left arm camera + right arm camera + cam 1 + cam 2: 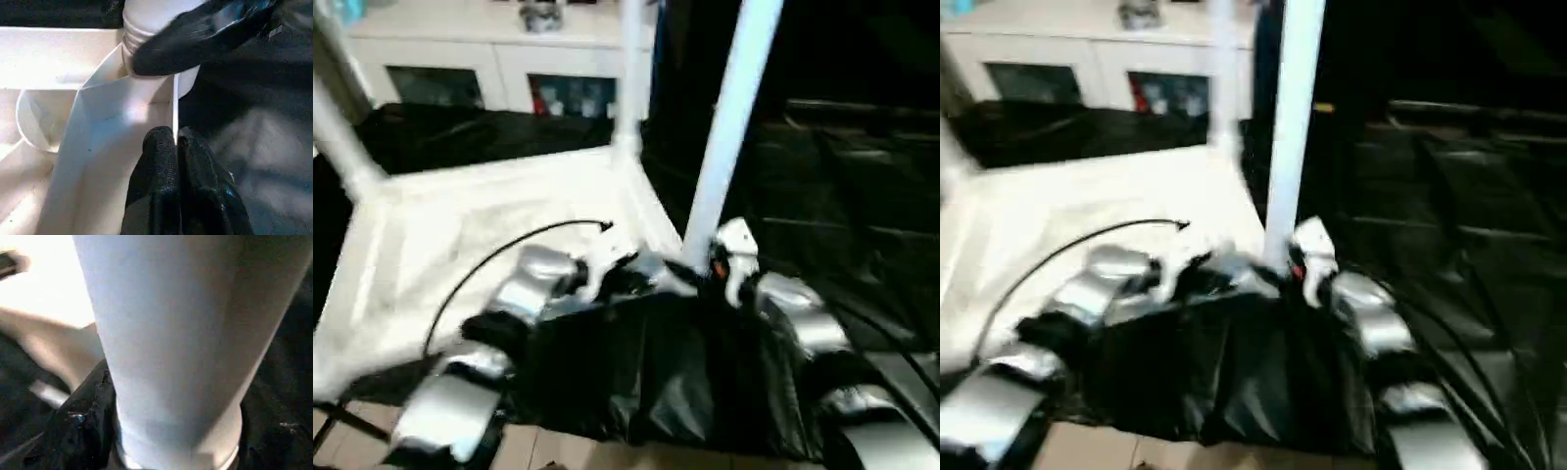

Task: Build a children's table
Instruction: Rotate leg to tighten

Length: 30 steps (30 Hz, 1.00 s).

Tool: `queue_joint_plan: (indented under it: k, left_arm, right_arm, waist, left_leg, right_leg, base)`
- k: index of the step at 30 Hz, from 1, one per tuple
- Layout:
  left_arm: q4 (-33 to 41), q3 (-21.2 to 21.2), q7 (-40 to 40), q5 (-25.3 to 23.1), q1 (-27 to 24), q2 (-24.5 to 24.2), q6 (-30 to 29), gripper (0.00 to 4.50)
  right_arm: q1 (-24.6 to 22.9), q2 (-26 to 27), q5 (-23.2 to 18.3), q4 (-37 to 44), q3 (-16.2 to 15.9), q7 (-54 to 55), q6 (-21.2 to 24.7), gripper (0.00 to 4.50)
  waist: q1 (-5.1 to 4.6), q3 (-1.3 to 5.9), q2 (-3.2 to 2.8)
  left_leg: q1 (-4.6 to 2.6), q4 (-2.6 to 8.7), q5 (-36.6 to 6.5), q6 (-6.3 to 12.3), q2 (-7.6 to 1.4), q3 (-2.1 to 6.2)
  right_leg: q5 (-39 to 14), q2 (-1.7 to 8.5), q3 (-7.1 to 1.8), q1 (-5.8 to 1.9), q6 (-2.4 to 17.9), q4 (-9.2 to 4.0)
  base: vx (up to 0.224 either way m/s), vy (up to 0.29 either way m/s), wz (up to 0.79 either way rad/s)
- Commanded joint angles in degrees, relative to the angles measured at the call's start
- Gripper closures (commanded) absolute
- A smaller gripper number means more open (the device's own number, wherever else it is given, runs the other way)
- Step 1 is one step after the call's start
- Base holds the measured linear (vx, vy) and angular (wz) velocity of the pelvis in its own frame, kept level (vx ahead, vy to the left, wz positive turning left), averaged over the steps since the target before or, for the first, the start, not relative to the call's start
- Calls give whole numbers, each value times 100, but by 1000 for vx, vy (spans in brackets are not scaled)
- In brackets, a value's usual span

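Now two legs stand socketed; the right claw grips another leg at five o'clock, the left claw pinched on the tabletop rim.

Both silver forearms reach forward and angle inward toward each other, the left gripper with its two black fingers pressed together pinching a thin white edge, and the right gripper with its fingers spread around the base of an upright white leg.
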State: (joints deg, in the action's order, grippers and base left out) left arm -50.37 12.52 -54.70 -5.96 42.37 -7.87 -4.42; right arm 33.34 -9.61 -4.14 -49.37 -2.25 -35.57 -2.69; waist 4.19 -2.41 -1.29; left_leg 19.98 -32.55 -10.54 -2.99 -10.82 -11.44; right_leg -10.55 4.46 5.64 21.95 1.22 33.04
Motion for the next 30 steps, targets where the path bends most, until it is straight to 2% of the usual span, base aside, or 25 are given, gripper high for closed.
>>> queue_joint_plan:
  k: [1,3,4,6,8,9,10,12,17,22,25,26,30]
  left_arm:
    - [106,-46,249,164,244,365,41,450]
    - [12,-101,687,160,312,596,-39,450]
    - [-6,-106,740,155,321,637,-35,450]
    - [-68,-77,816,102,340,714,50,450]
    - [-76,-53,822,78,338,717,85,450]
    - [-82,-38,828,63,336,716,106,450]
    - [-60,6,743,31,307,664,162,450]
    - [-34,41,630,12,265,585,219,450]
    - [92,64,307,81,178,413,288,450]
    - [228,106,-75,148,88,276,365,450]
    - [359,137,-443,201,3,151,446,450]
    - [442,157,-674,249,-46,70,440,450]
    - [539,233,-1051,287,-111,-110,399,450]
  right_arm:
    - [-91,270,324,-504,-252,462,290,178]
    - [148,477,429,-900,-101,1579,305,178]
    - [190,525,416,-974,-74,1656,286,178]
    - [263,663,456,-1080,-116,1579,10,178]
    - [273,726,348,-1076,-69,1335,-54,178]
    - [279,765,271,-1074,-31,1179,-86,143]
    - [270,773,156,-1036,23,992,-85,143]
    - [259,758,23,-1000,75,769,-137,106]
    - [205,566,-70,-911,92,177,-385,64]
    - [152,368,-31,-825,66,-214,-554,13]
    - [49,164,17,-673,-44,-776,-622,7]
    - [-91,26,19,-485,-188,-1291,-639,7]
    - [-370,-187,-32,-140,-419,-2214,-614,7]
  waist:
    - [-2,257,50]
    - [-23,262,30]
    - [-22,284,27]
    - [-30,282,32]
    - [-25,301,36]
    - [-28,295,37]
    - [-25,303,46]
    - [-19,300,46]
    - [-8,307,41]
    - [17,339,30]
    - [78,340,20]
    - [108,341,30]
    - [145,312,33]
  left_leg:
    - [-84,393,-1703,125,-281,189]
    - [-73,402,-1617,91,-294,187]
    - [-63,398,-1578,87,-285,190]
    - [-44,385,-1525,166,-280,171]
    - [-10,365,-1350,311,-275,156]
    - [-4,365,-1329,342,-271,152]
    - [-1,360,-1297,388,-272,151]
    - [-6,357,-1269,440,-275,147]
    - [3,362,-1246,459,-295,152]
    - [20,333,-953,584,-312,135]
    - [22,316,-908,658,-324,118]
    - [26,315,-927,669,-329,116]
    - [9,330,-1117,652,-332,115]
  right_leg:
    - [-2691,534,-316,-153,840,-559]
    - [-2463,520,-329,-139,916,-529]
    - [-2291,515,-321,-168,947,-504]
    - [-2021,515,-333,-174,1016,-491]
    - [-1657,519,-341,-207,1120,-440]
    - [-1642,513,-338,-209,1127,-440]
    - [-1633,516,-334,-221,1128,-436]
    - [-1645,518,-335,-220,1137,-440]
    - [-1619,520,-329,-231,1155,-425]
    - [-1044,504,-319,-251,1352,-344]
    - [-855,496,-313,-248,1416,-323]
    - [-838,502,-317,-255,1401,-316]
    - [-1198,501,-315,-235,1317,-367]
  base:
    - [0,0,0]
    - [0,0,0]
    - [0,0,0]
    - [0,0,0]
    - [0,0,0]
    - [0,0,0]
    - [0,0,0]
    - [0,0,0]
    - [0,0,0]
    - [0,0,0]
    - [0,0,0]
    - [0,0,0]
    - [0,0,0]
